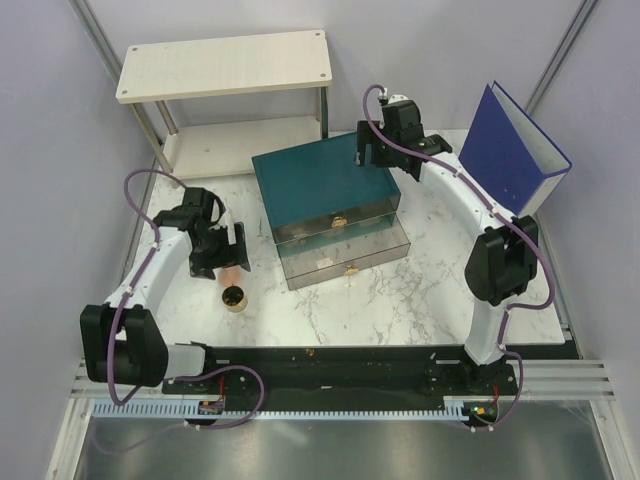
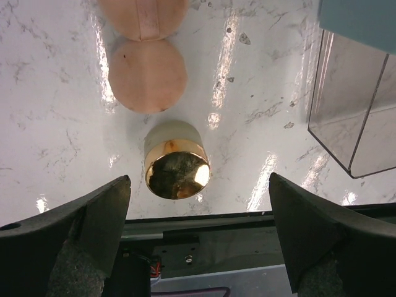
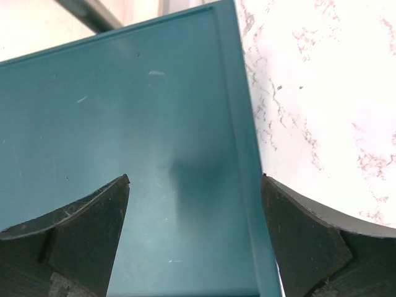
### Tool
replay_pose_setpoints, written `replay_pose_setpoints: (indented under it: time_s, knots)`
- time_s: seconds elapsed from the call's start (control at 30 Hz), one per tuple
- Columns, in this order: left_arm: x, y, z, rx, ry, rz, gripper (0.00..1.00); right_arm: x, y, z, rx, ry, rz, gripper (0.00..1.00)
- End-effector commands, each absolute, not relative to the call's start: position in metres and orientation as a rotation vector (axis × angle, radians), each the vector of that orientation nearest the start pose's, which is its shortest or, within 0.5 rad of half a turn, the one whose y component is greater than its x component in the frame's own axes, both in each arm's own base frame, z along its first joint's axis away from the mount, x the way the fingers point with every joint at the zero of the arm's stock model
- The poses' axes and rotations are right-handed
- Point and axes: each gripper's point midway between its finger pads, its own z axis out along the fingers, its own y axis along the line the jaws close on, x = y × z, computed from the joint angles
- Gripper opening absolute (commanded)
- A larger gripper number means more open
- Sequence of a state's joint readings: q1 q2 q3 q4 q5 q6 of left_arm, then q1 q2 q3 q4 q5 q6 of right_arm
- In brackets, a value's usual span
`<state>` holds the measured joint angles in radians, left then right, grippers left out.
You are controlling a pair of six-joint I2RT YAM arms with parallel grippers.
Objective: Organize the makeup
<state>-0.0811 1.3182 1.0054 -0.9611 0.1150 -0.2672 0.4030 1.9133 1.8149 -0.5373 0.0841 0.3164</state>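
A round gold-rimmed pot (image 2: 177, 167) stands on the marble table, also in the top view (image 1: 236, 297). Two peach-pink round discs (image 2: 147, 74) (image 2: 143, 15) lie just beyond it, touching each other; one shows partly under my left gripper in the top view (image 1: 231, 272). My left gripper (image 2: 198, 210) (image 1: 222, 260) is open and empty, hovering above the discs and pot. My right gripper (image 3: 195, 210) (image 1: 372, 155) is open and empty over the back right corner of the teal drawer box (image 3: 124, 154). The tan stick and the mint-green tube are out of view.
The teal drawer box (image 1: 325, 180) sits mid-table with only the lower clear drawer pulled out (image 1: 345, 250); a drawer's corner shows in the left wrist view (image 2: 352, 117). A blue ring binder (image 1: 510, 150) stands at the back right. A white shelf (image 1: 225, 65) stands at the back left.
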Motion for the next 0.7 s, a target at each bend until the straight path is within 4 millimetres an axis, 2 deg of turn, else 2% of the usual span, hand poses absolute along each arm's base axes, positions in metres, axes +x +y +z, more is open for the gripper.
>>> replay_pose_setpoints:
  time_s: [0.0,0.2,0.33,0.6,0.67]
  knots:
    - [0.223,-0.055,0.089,-0.350,2.947,-0.241,0.99,0.507,0.208,0.241,-0.053,2.145,0.310,0.95]
    - [0.207,-0.062,0.063,-0.440,3.061,-0.273,0.98,0.506,0.202,0.239,-0.040,2.146,0.297,0.97]
    - [0.202,-0.064,0.056,-0.446,3.096,-0.285,0.98,0.506,0.199,0.237,-0.026,2.147,0.297,0.98]
    - [0.194,-0.067,0.045,-0.434,3.165,-0.286,0.88,0.506,0.194,0.233,0.012,2.149,0.293,0.98]
    - [0.196,-0.064,0.042,-0.441,3.176,-0.212,0.84,0.506,0.193,0.233,0.017,2.147,0.295,0.98]
